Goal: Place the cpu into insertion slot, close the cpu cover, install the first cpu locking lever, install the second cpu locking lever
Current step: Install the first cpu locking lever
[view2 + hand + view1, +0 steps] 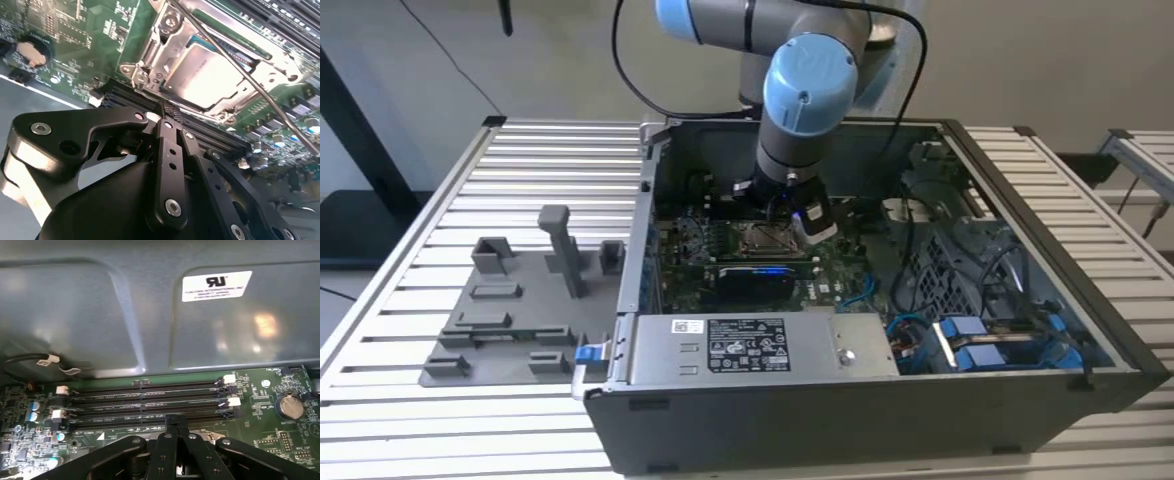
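Gripper (168, 111): we see its fingers pressed together, tip just beside the cover (170, 50).
Cpu (212, 75): we find it seated in the insertion slot (765, 238), cover down.

The exterior view looks steeply down into the open computer case (854, 400) from some way off. Both wrist views sit close over its motherboard (75, 30), sharing the end effector (167, 107) (176, 421). The second wrist view faces the insertion slot (165, 55), the first the memory slots (150, 400).

I see an open computer case (854, 440) on a slatted table (534, 160), a grey tray (507, 330) beside it. In the first wrist view, memory slots (145, 400) lie near a coin battery (290, 406).
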Available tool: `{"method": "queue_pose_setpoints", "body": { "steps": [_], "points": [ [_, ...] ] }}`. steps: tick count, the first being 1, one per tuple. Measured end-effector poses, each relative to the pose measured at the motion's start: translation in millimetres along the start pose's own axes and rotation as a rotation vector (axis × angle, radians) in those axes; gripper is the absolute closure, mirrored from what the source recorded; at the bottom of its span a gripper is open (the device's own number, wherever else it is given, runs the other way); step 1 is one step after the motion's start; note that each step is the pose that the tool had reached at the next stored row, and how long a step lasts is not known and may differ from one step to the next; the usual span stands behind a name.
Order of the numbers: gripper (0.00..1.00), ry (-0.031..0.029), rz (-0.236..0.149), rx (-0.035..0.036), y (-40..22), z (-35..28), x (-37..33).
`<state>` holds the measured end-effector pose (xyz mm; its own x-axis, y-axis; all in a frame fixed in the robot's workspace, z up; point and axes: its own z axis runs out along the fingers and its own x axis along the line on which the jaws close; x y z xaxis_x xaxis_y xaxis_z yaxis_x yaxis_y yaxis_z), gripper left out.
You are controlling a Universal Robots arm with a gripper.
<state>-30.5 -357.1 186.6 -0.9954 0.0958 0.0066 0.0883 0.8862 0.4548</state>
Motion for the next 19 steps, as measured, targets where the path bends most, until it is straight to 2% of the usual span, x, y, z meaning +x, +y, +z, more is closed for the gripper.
{"method": "queue_pose_setpoints", "body": {
  "steps": [3, 7, 13, 14, 15, 19],
  "points": [
    [0.89, 0.0001, 0.0, 0.0003, -0.2, 1.1, -2.7],
    [0.89, -0.0002, 0.0, 0.0066, -0.3, 2.6, -5.6],
    [0.89, 0.0003, 0.0, 0.0106, 0.5, 3.7, -6.2],
    [0.89, 0.0009, 0.0, 0.0107, 1.3, 3.0, -6.3],
    [0.89, 0.0002, 0.0, 0.0064, 3.3, 1.7, -6.6],
    [0.89, 0.0014, 0.001, 0.0067, 10.1, -12.9, -5.1]
  ]
}}
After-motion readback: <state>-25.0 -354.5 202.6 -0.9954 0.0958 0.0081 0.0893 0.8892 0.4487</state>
